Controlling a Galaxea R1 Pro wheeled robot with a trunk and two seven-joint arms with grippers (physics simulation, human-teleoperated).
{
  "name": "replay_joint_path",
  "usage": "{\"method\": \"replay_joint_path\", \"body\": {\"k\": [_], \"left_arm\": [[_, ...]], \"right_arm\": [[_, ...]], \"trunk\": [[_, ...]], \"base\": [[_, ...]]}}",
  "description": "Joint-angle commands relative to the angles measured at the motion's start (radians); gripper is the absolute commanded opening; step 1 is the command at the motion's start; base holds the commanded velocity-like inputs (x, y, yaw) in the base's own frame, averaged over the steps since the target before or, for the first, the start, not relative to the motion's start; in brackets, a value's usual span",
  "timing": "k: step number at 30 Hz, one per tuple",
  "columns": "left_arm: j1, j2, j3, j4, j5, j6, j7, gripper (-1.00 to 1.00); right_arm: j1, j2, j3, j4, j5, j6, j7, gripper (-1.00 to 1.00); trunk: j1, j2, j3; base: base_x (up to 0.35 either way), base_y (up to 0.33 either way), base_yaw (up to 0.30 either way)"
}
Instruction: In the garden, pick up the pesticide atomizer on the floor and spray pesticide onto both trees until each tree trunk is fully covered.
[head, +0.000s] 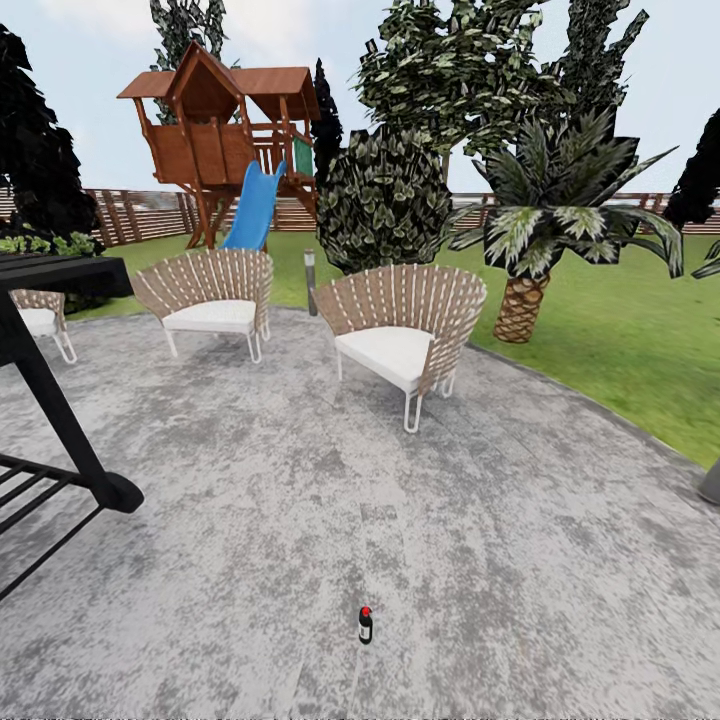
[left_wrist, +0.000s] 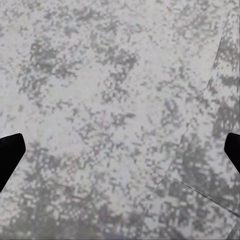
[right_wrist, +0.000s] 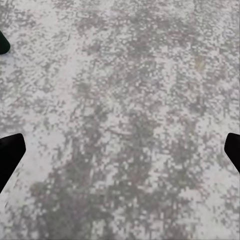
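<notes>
So, head view, going L to R: black metal frame (head: 60, 440) at far left on the grey mottled paving (head: 250, 560), w/ part of a wicker chair (head: 40, 318) behind it. Next a wooden playhouse (head: 220, 130) w/ blue slide (head: 255, 208) standing on the lawn (head: 620, 330), brown slat fence (head: 140, 215) behind. Two more wicker chairs w/ white cushions on the paving: one (head: 212, 300) nearer the slide, one (head: 405, 335) toward center, well apart from each other. A short post lamp (head: 310, 282) stands between them, further back. Behind the center chair a dark leafy bush (head: 385, 200), taller foliage above it. Right of that a palm (head: 535, 260) w/ scaly brown trunk, on the grass.

Pesticide atomizer (head: 365, 624) stands upright on the paving, low center of head view, nothing touching it; red top, dark body.

Left wrist view: left gripper (left_wrist: 120, 150) fingers spread wide, dark tips (left_wrist: 10, 155) at both edges, nothing between them, just paving below. Right wrist view: right gripper (right_wrist: 120, 150) likewise spread wide, tips (right_wrist: 11, 156) at the edges, holding nothing, over paving.
</notes>
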Motion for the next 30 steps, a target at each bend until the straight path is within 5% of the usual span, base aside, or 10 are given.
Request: {"method": "replay_joint_path", "body": {"k": [1, 30], "left_arm": [[-0.001, 0.000, -0.001, 0.001, 0.009, -0.003, -0.001, 1.00], [-0.001, -0.001, -0.001, 0.001, 0.008, -0.003, -0.001, 1.00]], "right_arm": [[0.000, 0.000, 0.000, 0.001, 0.001, -0.003, 0.000, 1.00], [0.000, 0.000, 0.000, -0.001, -0.002, -0.002, 0.001, 1.00]], "trunk": [[0.004, -0.008, -0.004], [0.115, -0.211, -0.109]], "base": [[0.000, 0.000, 0.000], [0.000, 0.000, 0.000]]}}
